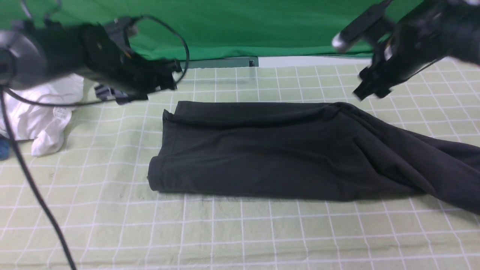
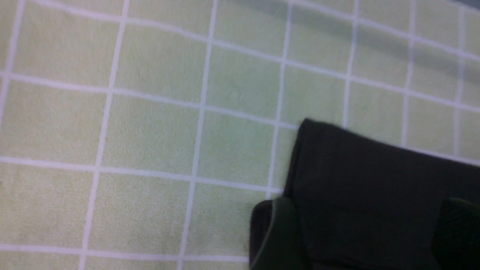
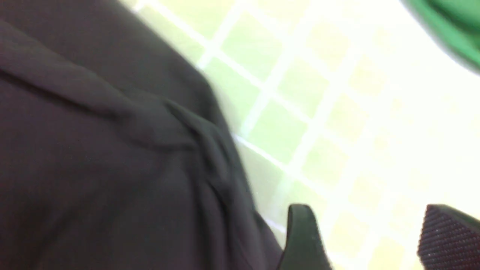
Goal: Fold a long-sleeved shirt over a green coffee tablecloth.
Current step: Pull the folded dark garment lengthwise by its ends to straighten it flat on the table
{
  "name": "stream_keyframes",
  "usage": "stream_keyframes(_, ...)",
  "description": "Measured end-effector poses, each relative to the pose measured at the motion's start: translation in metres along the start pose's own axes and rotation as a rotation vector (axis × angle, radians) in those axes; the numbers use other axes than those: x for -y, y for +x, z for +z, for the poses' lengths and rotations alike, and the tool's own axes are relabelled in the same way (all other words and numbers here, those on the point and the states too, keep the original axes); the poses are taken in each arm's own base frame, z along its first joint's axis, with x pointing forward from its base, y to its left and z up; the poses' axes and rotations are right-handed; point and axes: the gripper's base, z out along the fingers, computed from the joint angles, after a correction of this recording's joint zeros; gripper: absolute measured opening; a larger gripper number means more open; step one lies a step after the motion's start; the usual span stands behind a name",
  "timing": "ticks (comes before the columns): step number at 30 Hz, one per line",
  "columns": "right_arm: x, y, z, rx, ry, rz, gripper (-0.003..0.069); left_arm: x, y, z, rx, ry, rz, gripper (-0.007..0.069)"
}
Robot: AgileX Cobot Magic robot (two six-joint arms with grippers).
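Note:
The black long-sleeved shirt lies folded into a long band across the middle of the pale green gridded tablecloth. One end trails off towards the right edge, and no chest print shows. My left gripper hovers blurred above the shirt's far left corner. In the left wrist view this gripper is open, its fingers wide apart over the black cloth. My right gripper hangs above the shirt's far right part. It is open, with only tablecloth between its fingers.
A crumpled white garment with a label lies at the far left, with something blue beside it. A black cable runs down over the left side of the cloth. The bright green backdrop hangs behind the table.

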Motion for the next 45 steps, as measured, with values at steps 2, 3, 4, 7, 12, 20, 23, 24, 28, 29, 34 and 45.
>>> stream_keyframes(2, 0.019, 0.010, -0.037, -0.038, 0.022, 0.074, 0.0436, 0.008, -0.011, -0.026, -0.006, 0.014, 0.009, 0.0567)
stream_keyframes(3, 0.027, 0.016, -0.050, -0.077, 0.029, 0.110, 0.0446, 0.010, -0.012, -0.034, -0.019, 0.016, 0.015, 0.0572)
stream_keyframes(4, 0.034, 0.025, -0.062, -0.130, 0.030, 0.144, 0.0454, 0.012, -0.013, -0.041, -0.034, 0.016, 0.022, 0.0573)
stream_keyframes(7, 0.048, 0.052, -0.088, -0.261, 0.013, 0.245, 0.0470, 0.013, -0.011, -0.052, -0.075, 0.012, 0.043, 0.0573)
stream_keyframes(12, 0.059, 0.114, -0.109, -0.380, -0.025, 0.410, 0.0479, 0.012, -0.004, -0.054, -0.149, -0.003, 0.063, 0.0573)
stream_keyframes(20, 0.052, 0.204, -0.073, -0.470, -0.024, 0.565, 0.0479, 0.011, -0.002, -0.054, -0.169, -0.005, 0.075, 0.0573)
stream_keyframes(23, 0.047, 0.215, -0.054, -0.465, -0.037, 0.588, 0.0479, 0.011, -0.002, -0.054, -0.169, -0.002, 0.089, 0.0573)
stream_keyframes(24, 0.046, 0.217, -0.047, -0.462, -0.042, 0.585, 0.0479, 0.012, -0.002, -0.054, -0.170, 0.000, 0.089, 0.0573)
stream_keyframes(28, 0.041, 0.219, -0.024, -0.489, -0.071, 0.579, 0.0479, 0.012, -0.003, -0.054, -0.167, 0.004, 0.087, 0.0573)
stream_keyframes(29, 0.040, 0.219, -0.020, -0.502, -0.078, 0.576, 0.0479, 0.012, -0.003, -0.054, -0.167, 0.005, 0.087, 0.0573)
stream_keyframes(34, 0.034, 0.224, 0.002, -0.554, -0.117, 0.546, 0.0437, 0.012, -0.003, -0.054, -0.166, 0.005, 0.087, 0.0573)
stream_keyframes(45, 0.071, 0.190, -0.011, -0.483, -0.057, 0.495, 0.0042, 0.012, -0.003, -0.054, -0.163, 0.008, 0.088, 0.0573)
